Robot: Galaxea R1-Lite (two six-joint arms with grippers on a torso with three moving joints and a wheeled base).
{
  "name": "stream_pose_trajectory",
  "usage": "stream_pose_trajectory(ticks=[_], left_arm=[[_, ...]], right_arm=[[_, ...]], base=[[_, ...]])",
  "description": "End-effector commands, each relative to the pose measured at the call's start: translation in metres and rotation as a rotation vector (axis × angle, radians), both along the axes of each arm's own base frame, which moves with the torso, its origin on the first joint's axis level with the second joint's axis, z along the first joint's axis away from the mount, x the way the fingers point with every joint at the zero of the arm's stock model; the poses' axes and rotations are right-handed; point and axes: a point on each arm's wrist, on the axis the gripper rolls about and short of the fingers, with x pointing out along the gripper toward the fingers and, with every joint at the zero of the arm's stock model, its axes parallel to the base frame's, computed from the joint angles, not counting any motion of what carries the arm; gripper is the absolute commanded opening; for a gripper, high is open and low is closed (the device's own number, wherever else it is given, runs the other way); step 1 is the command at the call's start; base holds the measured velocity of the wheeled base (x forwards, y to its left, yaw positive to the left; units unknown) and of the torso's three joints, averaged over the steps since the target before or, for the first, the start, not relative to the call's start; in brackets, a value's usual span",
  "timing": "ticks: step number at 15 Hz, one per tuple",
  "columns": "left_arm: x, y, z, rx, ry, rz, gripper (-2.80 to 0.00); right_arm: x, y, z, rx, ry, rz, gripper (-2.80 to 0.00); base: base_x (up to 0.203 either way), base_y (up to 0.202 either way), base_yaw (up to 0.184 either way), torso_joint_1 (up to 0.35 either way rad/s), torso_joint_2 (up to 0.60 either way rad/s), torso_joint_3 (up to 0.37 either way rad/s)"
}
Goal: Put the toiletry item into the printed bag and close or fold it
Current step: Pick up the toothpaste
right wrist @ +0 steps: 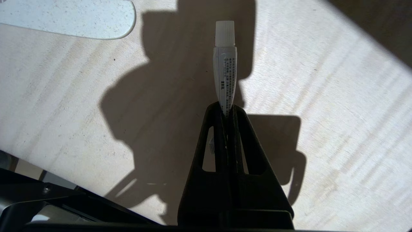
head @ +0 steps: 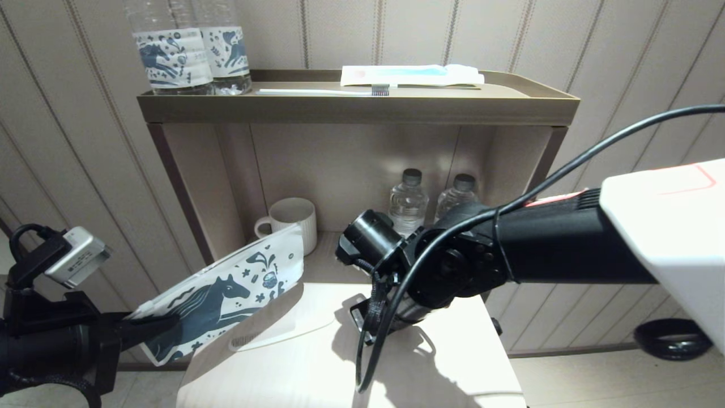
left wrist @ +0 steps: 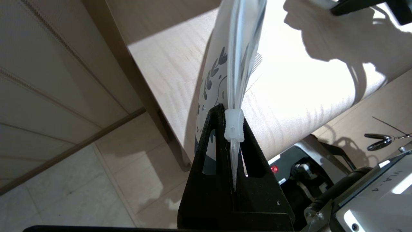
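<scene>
The printed bag [head: 226, 289], white with a dark blue horse, hangs tilted above the table's left edge. My left gripper [head: 153, 326] is shut on its zip end; the left wrist view shows the white zip slider [left wrist: 233, 124] wedged between the closed jaws of that gripper [left wrist: 231, 112]. The white comb [head: 294, 331] lies flat on the table [head: 442, 362], partly under the bag, and its handle [right wrist: 64, 16] shows in the right wrist view. My right gripper [right wrist: 227, 108] hovers over the table, shut on a small white tube [right wrist: 224, 71] with a ribbed cap. In the head view the arm hides the tube.
The shelf unit's top tray [head: 544, 96] holds two large horse-label bottles [head: 187, 51], a toothbrush [head: 323, 90] and a wrapped packet [head: 408, 75]. Below stand a white mug [head: 291, 218] and two small bottles [head: 408, 201]. The black round object [head: 674, 339] at the right is part of my right arm.
</scene>
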Motion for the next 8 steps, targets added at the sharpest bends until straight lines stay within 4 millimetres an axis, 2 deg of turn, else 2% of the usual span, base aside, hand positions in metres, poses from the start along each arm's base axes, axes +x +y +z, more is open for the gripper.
stream_pose_trajectory(ticks=[1,5,8], left_arm=[[0.0,-0.001,0.0,-0.001,-0.002,-0.007,-2.8],[-0.008,-0.007,-0.007,-0.011,0.01,-0.087,-2.8],[-0.011,-0.011,-0.007,0.026,-0.147,-0.289,-2.8]], right_arm=[[-0.011,-0.014,0.022,0.038,-0.036,-0.004,-2.8],[-0.035,-0.039,0.06,0.11,-0.099,-0.007,-2.8],[-0.062,-0.068,0.095,0.181,-0.165,-0.007,-2.8]], base=[[0.0,0.0,0.0,0.0,0.0,0.0],[0.0,0.0,0.0,0.0,0.0,0.0],[0.0,0.0,0.0,0.0,0.0,0.0]])
